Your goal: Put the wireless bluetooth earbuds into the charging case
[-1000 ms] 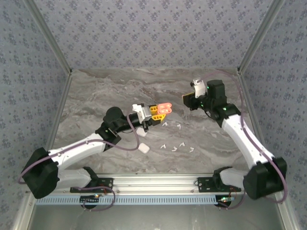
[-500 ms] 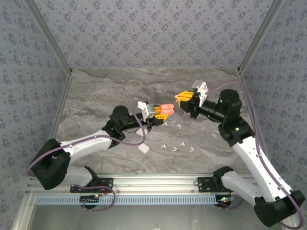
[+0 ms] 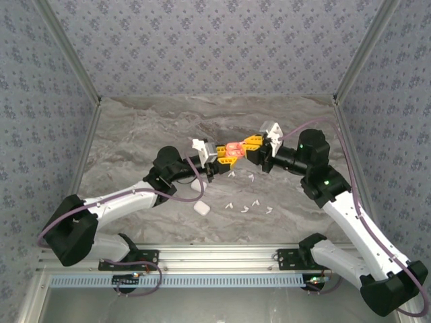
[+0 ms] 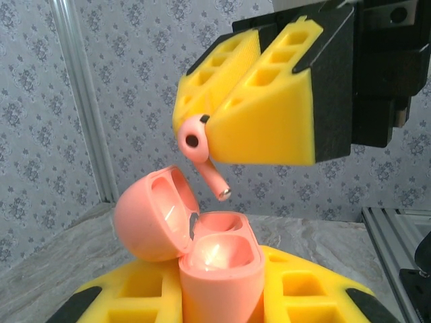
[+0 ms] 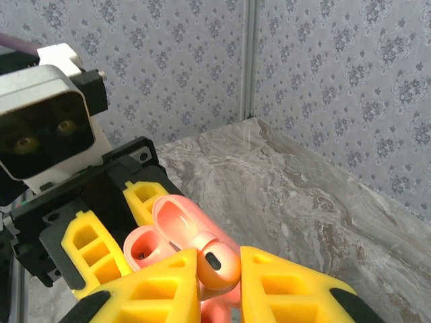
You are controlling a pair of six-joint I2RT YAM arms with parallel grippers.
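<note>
Coral case hangs above the marble table in the top view, clamped in the left gripper, with the right gripper nose to nose with it. White earbuds lie scattered on the table below, near a white case. From the left wrist, the case stands upright between that gripper's yellow fingers, its lid swung open to the left. Just above it the right gripper's fingers pinch a coral earbud by the head, its stem slanting down toward the open wells. From the right wrist, the earbud's head sits squeezed between the yellow fingertips, the open case just beyond it.
</note>
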